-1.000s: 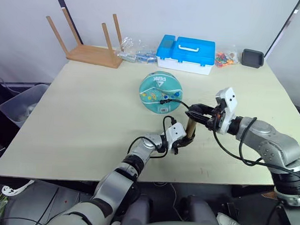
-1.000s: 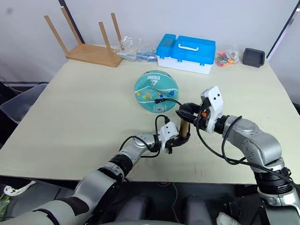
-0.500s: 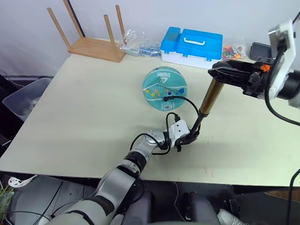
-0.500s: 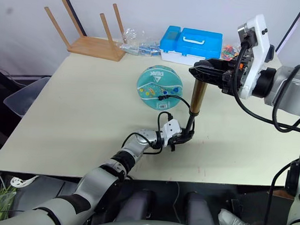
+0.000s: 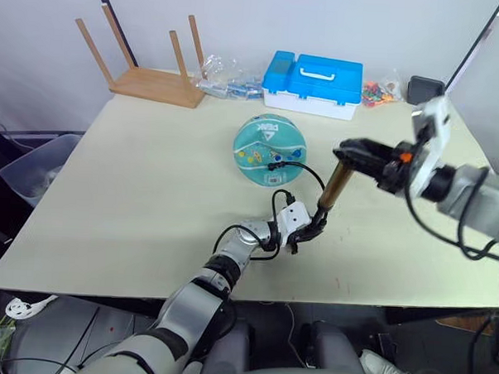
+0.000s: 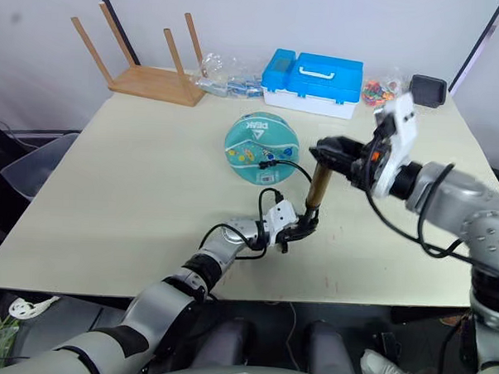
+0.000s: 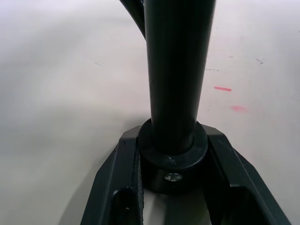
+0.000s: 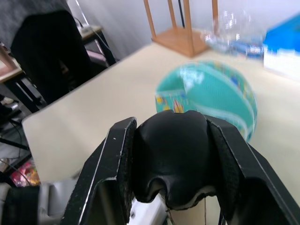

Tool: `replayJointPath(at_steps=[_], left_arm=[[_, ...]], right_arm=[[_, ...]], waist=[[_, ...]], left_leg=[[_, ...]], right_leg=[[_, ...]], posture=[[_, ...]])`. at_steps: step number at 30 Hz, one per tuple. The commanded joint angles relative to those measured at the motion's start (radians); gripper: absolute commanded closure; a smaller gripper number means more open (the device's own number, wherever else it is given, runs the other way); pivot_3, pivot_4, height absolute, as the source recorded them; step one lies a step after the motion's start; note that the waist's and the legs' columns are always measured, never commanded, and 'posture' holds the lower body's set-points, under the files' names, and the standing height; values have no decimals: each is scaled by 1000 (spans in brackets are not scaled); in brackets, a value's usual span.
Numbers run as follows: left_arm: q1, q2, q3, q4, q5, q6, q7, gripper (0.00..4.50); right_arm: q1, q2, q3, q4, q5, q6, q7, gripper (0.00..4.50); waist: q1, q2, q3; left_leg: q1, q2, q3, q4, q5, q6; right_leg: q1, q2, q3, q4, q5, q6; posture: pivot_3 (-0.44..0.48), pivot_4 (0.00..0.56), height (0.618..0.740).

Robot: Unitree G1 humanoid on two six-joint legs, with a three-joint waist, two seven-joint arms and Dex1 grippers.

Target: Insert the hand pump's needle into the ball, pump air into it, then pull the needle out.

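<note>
The teal ball (image 5: 269, 149) rests on the table (image 5: 149, 199), mid-table. From a spot low on its near side a thin black hose (image 5: 298, 165) loops down to the hand pump (image 5: 333, 188), which stands tilted to the ball's right. My left gripper (image 5: 312, 230) is shut on the pump's black lower end (image 7: 173, 164), close to the tabletop. Above it, my right gripper (image 5: 350, 150) is shut on the black handle (image 8: 171, 154) atop the gold barrel. The needle itself is too small to make out.
Along the far edge stand an upturned wooden stool (image 5: 150, 83), clear plastic bags (image 5: 225, 82), a blue and white toolbox (image 5: 312, 78), a bag of colourful bits (image 5: 376, 93) and a black object (image 5: 423, 87). A grey bin (image 5: 35, 168) sits on the floor at left.
From low a second ago, my right gripper lifted the handle and gold barrel high, then brought them back down partway. The left gripper kept hold of the pump's lower end.
</note>
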Motion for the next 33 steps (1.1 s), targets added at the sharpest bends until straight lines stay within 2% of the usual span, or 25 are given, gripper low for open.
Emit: replayJointPath(at_steps=[1, 7, 9, 13, 18, 19, 20, 23, 28, 33], left_arm=[[63, 26, -25, 76, 49, 53, -10, 3410], [64, 25, -21, 65, 42, 58, -11, 3410], [65, 24, -21, 64, 42, 60, -11, 3410], [58, 24, -22, 71, 43, 65, -10, 3410], [47, 20, -23, 80, 46, 67, -10, 3410], [44, 19, -23, 83, 46, 68, -10, 3410], [42, 19, -23, 86, 47, 68, -11, 3410], [38, 19, -26, 94, 51, 68, -16, 3410], [39, 19, -27, 101, 54, 64, -21, 3410], [44, 18, -28, 99, 55, 60, -25, 3410]], right_arm=[[94, 3, 167, 51, -205, -24, 43, 2870], [175, 89, 273, 200, -397, -145, 103, 2870], [186, 109, 265, 218, -425, -161, 116, 2870], [147, 87, 158, 138, -384, -130, 121, 2870], [61, 36, -10, 29, -260, -39, 100, 2870], [29, 21, -52, 8, -213, -5, 88, 2870], [-14, -5, -96, -12, -160, 40, 73, 2870], [-148, -84, -201, -41, 6, 159, 8, 2870], [-305, -145, -295, 4, 289, 215, -135, 2870], [-380, -214, -298, 49, 489, 200, -275, 2870]], waist=[[0, 0, -4], [-1, -3, -11], [-2, -4, -13], [-2, -4, -13], [6, 1, -8], [6, 1, -7], [8, 7, 0], [11, 10, 9], [16, 8, 10], [15, 7, 12]], left_leg=[[0, 0, 0, -1, 0, 0], [1, 0, 0, -2, 0, 0], [2, 0, 0, -2, 0, 0], [4, 0, -1, -2, 0, 0], [1, -2, -2, -2, 0, 0], [0, -2, -2, -2, 0, 0], [-1, -2, -2, -2, 0, 0], [-4, -5, -2, 0, 0, 0], [-16, -5, -3, 3, 0, 0], [-17, -5, -2, 5, 0, 0]], right_leg=[[0, 0, 0, 0, 0, 0], [0, 1, 0, 0, -1, -1], [1, 1, 0, 0, -1, -1], [3, 1, 0, 0, -1, -1], [1, -1, -1, -1, 0, -1], [1, -1, -1, -1, 0, -1], [1, -1, -1, -1, 0, -1], [-3, -4, 0, 0, 1, -1], [-12, -4, -2, 0, 3, -3], [-12, -5, -2, 0, 3, -3]], posture=[[0, 150, 740], [0, 150, 740], [0, 150, 740], [0, 150, 740], [0, 150, 740], [0, 150, 740], [0, 150, 740], [0, 150, 740], [0, 150, 740], [0, 150, 740]])
